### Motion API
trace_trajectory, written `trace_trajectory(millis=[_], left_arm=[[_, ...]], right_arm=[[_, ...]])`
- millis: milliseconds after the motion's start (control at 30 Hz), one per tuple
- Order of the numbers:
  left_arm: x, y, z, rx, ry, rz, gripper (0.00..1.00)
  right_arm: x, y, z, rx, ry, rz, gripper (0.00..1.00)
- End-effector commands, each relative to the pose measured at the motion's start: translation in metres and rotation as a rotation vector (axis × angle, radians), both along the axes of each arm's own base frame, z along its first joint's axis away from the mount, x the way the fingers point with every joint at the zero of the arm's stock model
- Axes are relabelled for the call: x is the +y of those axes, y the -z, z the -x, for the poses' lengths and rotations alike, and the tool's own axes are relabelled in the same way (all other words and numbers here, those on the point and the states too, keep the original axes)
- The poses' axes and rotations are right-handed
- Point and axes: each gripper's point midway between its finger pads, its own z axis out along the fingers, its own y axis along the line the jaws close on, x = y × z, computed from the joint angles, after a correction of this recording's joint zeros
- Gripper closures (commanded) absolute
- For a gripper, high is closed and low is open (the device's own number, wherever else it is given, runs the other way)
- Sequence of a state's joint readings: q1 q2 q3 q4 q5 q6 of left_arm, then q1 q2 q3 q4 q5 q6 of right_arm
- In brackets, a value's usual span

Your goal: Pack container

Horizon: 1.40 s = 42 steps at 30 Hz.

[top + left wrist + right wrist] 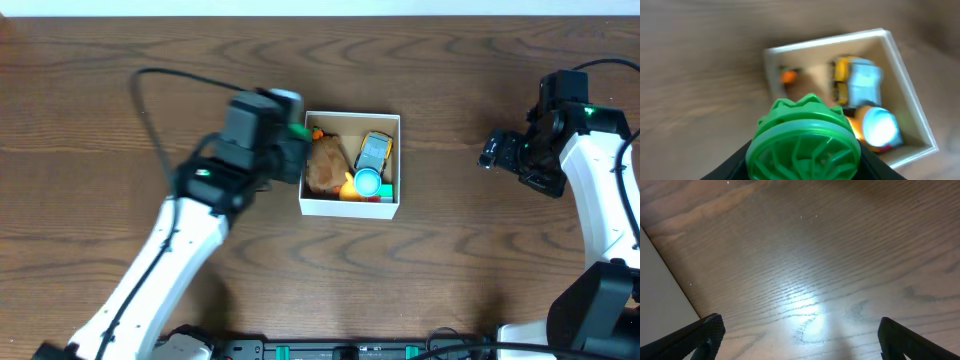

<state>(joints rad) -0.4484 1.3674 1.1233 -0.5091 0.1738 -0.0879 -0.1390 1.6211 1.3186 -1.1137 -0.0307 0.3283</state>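
The container [349,207] is a small square white box with a tan inside, at the table's middle. In it lie a brown toy [324,165], a yellow and blue car [373,150] and a blue-topped round toy [368,183]. My left gripper [294,135] is shut on a green round ribbed toy [804,145] and holds it above the box's left wall. The left wrist view shows the box [902,65] below the green toy, with the car [858,82] and a small orange piece [788,76]. My right gripper [800,337] is open and empty over bare wood, far right of the box [500,152].
The table is dark brown wood [100,90]. A black cable [150,110] loops left of my left arm. A pale flat edge [660,285] shows at the left of the right wrist view.
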Motion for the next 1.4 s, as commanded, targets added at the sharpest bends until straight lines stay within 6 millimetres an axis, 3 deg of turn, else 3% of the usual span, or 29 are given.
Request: trace_trajectory(millis=[0,133,267,333,367,400,467,533,600,700,833,900,1100,1233,1367], left_arm=[[-0.029,0.022,0.005,0.025,0.109,-0.051,0.92],[-0.051,0.061,0.016,0.115,0.174,-0.102,0.92],[-0.057,0.089,0.020,0.178,0.194,-0.138,0.92],[-0.057,0.097,0.021,0.197,0.194,-0.149,0.85],[-0.057,0.100,0.021,0.203,0.194,-0.152,0.76],[-0.057,0.100,0.021,0.204,0.194,-0.153,0.62],[-0.057,0.100,0.021,0.203,0.194,-0.152,0.55],[-0.057,0.098,0.020,0.199,0.192,-0.150,0.39],[-0.056,0.094,0.019,0.191,0.190,-0.145,0.38],[-0.054,0.080,0.017,0.158,0.181,-0.126,0.20],[-0.041,0.053,0.011,0.101,0.144,-0.092,0.17],[-0.025,0.038,0.008,0.079,0.096,-0.089,0.11],[0.062,0.001,-0.004,0.019,-0.182,-0.129,0.05],[0.117,-0.018,-0.014,-0.024,-0.340,-0.107,0.02],[0.162,-0.022,-0.019,-0.029,-0.470,-0.105,0.02]], right_arm=[[0.000,0.001,0.000,0.003,-0.013,0.005,0.01],[0.000,0.001,0.000,0.003,-0.013,0.005,0.01],[0.000,0.001,0.000,0.004,-0.013,0.005,0.01],[0.000,0.001,0.000,0.004,-0.013,0.005,0.01],[0.000,0.001,0.000,0.003,-0.013,0.005,0.01],[0.000,0.001,0.000,0.003,-0.013,0.005,0.01],[0.000,0.001,0.000,0.003,-0.013,0.005,0.01],[0.000,0.001,0.000,0.004,-0.013,0.005,0.01],[0.000,0.001,0.000,0.004,-0.013,0.005,0.01],[0.000,0.001,0.000,0.004,-0.013,0.006,0.01],[0.000,0.001,0.000,0.004,-0.013,0.006,0.01],[0.000,0.001,0.000,0.002,-0.028,0.008,0.01],[-0.001,-0.003,-0.015,-0.058,-0.083,0.037,0.01],[0.007,-0.013,-0.038,-0.141,-0.136,0.117,0.01],[0.022,-0.027,-0.070,-0.272,-0.183,0.199,0.01]])
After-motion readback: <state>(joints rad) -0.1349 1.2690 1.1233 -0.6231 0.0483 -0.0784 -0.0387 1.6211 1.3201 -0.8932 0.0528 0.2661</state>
